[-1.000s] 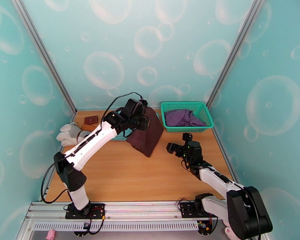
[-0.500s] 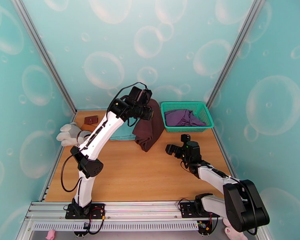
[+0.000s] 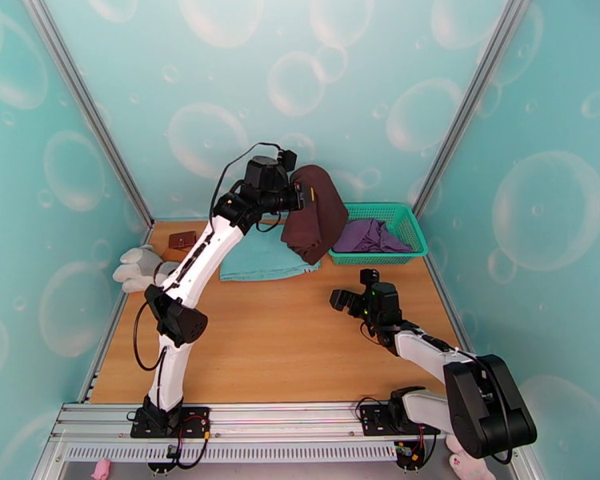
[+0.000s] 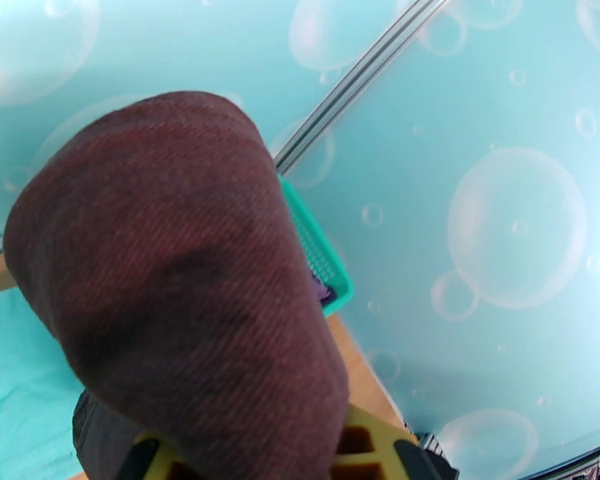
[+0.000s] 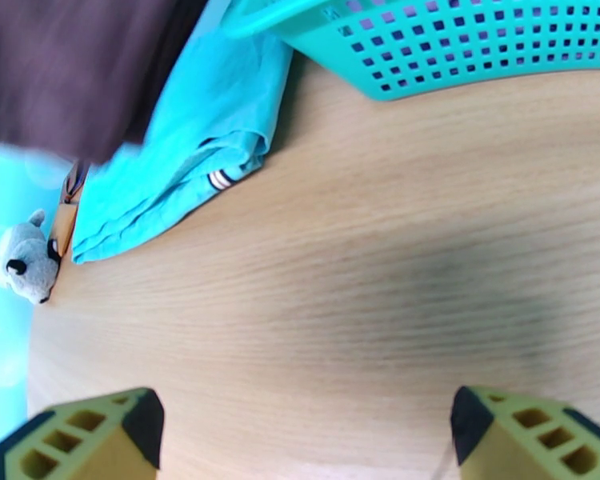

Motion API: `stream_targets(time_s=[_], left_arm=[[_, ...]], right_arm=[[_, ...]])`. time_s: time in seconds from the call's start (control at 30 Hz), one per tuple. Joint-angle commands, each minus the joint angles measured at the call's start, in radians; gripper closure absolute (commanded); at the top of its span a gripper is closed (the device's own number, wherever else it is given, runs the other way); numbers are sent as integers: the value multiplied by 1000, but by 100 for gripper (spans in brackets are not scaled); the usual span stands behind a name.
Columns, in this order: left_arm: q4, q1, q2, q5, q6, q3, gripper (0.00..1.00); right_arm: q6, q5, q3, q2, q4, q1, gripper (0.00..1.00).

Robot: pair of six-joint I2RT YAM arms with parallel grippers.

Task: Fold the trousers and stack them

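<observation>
Pinching a bunch of the trousers [image 3: 316, 214] between nearly closed fingers, the left gripper [image 3: 290, 200] holds the brown bundle high at the table's 12 o'clock side. The bundle's lowest fold hangs over the end of the teal cloth [image 3: 260, 259], just beside the basket [image 3: 372, 207] at 1 o'clock. The hold takes only a fistful of soft cloth, so the bundle could slip free or unroll and lose its folds. Swung toward 1 o'clock, it could snag the basket rim or drop onto the purple garment [image 3: 368, 234]. The right gripper [image 5: 304, 418], fingers spread wide and empty, hovers low toward 4 o'clock. The table [image 3: 284, 346] is pale wood, with a plush toy [image 3: 140, 266] at 10 o'clock and bubble-printed teal walls [image 3: 300, 90] all around.
</observation>
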Motion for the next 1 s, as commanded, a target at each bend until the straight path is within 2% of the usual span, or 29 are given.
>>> stream_targets(time_s=[0.0, 0.13, 0.2, 0.37, 0.53, 0.63, 0.77, 0.97], left_arm=[[299, 8, 32, 49, -102, 44, 100], [458, 3, 87, 84, -229, 51, 100], [489, -6, 96, 76, -245, 60, 100], [446, -8, 86, -9, -294, 43, 100], [447, 11, 14, -119, -303, -144, 100], [398, 62, 24, -145, -281, -172, 100], [309, 154, 82, -97, -262, -173, 100], [128, 300, 236, -14, -147, -158, 100]], right_arm=[[23, -16, 24, 16, 30, -5, 1], [23, -22, 27, 25, 32, -5, 1], [23, -27, 28, 24, 32, -5, 1], [24, -36, 28, 25, 33, -5, 1], [25, -43, 29, 31, 36, -5, 1], [25, -45, 29, 37, 37, -5, 1], [30, -61, 32, 52, 48, -1, 1], [29, -79, 46, 90, 49, 7, 1]])
